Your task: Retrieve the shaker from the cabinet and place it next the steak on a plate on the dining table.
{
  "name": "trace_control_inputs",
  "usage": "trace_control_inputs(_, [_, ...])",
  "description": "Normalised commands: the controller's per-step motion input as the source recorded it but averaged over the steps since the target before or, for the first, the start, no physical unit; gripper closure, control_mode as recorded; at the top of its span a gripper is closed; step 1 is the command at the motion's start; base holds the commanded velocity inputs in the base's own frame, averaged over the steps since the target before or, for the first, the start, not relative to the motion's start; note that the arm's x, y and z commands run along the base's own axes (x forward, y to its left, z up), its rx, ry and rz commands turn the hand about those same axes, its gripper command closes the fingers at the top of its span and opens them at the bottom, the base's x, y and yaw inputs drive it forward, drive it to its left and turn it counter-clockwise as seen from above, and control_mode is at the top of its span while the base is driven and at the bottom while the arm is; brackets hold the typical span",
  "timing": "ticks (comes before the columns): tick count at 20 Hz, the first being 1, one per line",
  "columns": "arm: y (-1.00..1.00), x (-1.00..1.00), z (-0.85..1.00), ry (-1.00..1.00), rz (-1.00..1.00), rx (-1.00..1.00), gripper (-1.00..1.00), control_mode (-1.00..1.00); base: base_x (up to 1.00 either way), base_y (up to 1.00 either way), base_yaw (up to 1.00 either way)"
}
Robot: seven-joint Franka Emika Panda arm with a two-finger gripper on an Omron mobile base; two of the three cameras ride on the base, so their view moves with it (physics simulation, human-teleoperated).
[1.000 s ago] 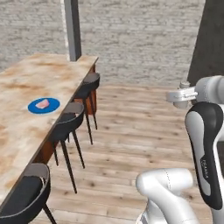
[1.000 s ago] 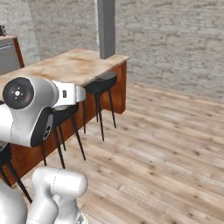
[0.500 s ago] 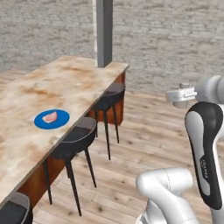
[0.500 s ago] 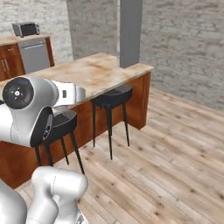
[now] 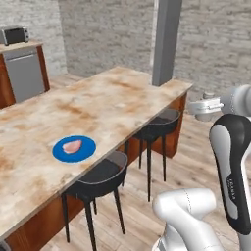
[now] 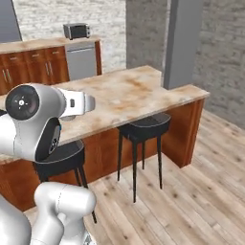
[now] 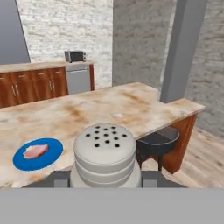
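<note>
Gripper [image 7: 105,183], in my hand view, pinches one shaker [image 7: 105,153], carried above the dining table [image 7: 100,109] edge.

From my left base view: one steak [image 5: 72,146] on one blue plate [image 5: 86,152], two black stools [image 5: 100,179] beneath. I judge a fast approach could knock the plate or drop the shaker short.

From my right base view, one pillar [image 6: 184,43] stands close; swinging wide risks striking it.

The shaker [image 7: 105,155] hides the jaws, its base cut off below
</note>
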Motion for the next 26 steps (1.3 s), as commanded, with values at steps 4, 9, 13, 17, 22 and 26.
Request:
trace_control_inputs(4, [0.0, 0.0, 0.0, 0.0, 0.0, 0.0, 1.0, 1.0, 1.0, -0.01, 0.52])
trace_control_inputs(9, [0.0, 0.0, 0.0, 0.0, 0.0, 0.0, 1.0, 1.0, 1.0, -0.06, 0.52])
trace_control_inputs(13, [0.0, 0.0, 0.0, 0.0, 0.0, 0.0, 1.0, 1.0, 1.0, -0.24, 0.53])
trace_control_inputs(17, [0.0, 0.0, 0.0, 0.0, 0.0, 0.0, 1.0, 1.0, 1.0, -0.35, 0.54])
trace_control_inputs(22, [0.0, 0.0, 0.0, 0.0, 0.0, 0.0, 1.0, 1.0, 1.0, -0.41, 0.55])
trace_control_inputs(26, [0.0, 0.0, 0.0, 0.0, 0.0, 0.0, 1.0, 1.0, 1.0, -0.45, 0.56])
